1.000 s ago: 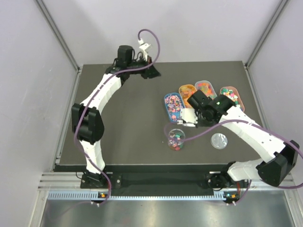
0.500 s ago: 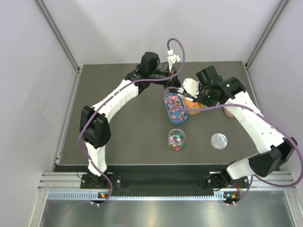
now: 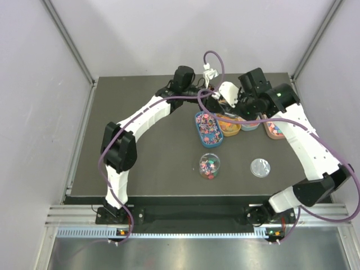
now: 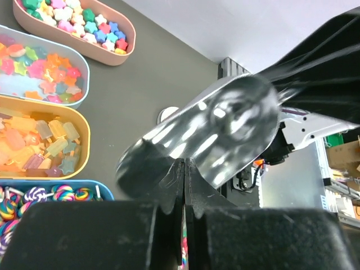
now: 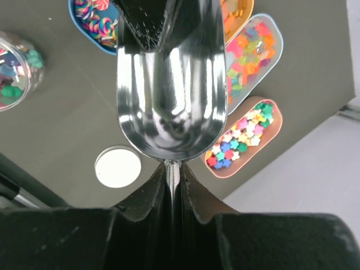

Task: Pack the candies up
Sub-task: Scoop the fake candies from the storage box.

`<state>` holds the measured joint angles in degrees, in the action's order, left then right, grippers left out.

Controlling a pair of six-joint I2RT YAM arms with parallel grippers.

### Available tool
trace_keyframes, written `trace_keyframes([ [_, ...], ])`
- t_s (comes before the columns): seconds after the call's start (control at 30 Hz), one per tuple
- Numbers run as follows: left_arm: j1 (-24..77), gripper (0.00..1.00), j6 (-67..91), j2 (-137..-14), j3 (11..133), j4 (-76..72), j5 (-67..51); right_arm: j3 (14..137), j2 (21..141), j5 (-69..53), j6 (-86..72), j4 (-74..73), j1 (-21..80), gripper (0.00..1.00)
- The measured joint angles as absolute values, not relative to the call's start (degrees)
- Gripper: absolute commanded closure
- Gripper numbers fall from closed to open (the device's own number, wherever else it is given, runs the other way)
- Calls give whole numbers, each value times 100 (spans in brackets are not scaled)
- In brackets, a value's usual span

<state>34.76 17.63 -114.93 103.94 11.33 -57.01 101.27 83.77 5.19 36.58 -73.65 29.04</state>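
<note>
Dark counter (image 3: 152, 163): carries all items. Four oval plastic trays (image 4: 133, 39) in blue, orange, pale blue and pink lie side by side beneath both sets of fingers, each filled with multicoloured candies (image 4: 48, 70). Shiny metal scoop (image 5: 171, 84): handle clamped between the right fingers (image 5: 197, 194), bowl reaching ahead of them. Left fingers (image 4: 171, 197): pressed fully together, tips at the scoop's far rim (contact not determinable). Clear round jar (image 3: 209, 166), holding more candies, and clear round lid (image 3: 260, 167): on the near side of both sets of fingers, well apart from them.

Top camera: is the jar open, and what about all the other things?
jar: open, some candies inside
lid: off the jar, lying flat
scoop: looks empty, held by handle
right gripper: shut on scoop
left gripper: shut
trays: holding candies
</note>
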Motion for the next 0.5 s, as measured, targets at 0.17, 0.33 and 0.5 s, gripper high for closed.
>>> trace_keyframes([
  [0.17,3535,100,1723,-11736,10589,1100,-5561,10055,8162,123,3356,-7522,2340,100],
  [0.33,3529,100,1544,-11767,10715,1039,-5186,9089,7498,290,3052,-7072,1584,100],
  [0.5,3500,100,1363,-11767,10715,937,-4814,8023,7177,812,2832,-6932,701,100],
])
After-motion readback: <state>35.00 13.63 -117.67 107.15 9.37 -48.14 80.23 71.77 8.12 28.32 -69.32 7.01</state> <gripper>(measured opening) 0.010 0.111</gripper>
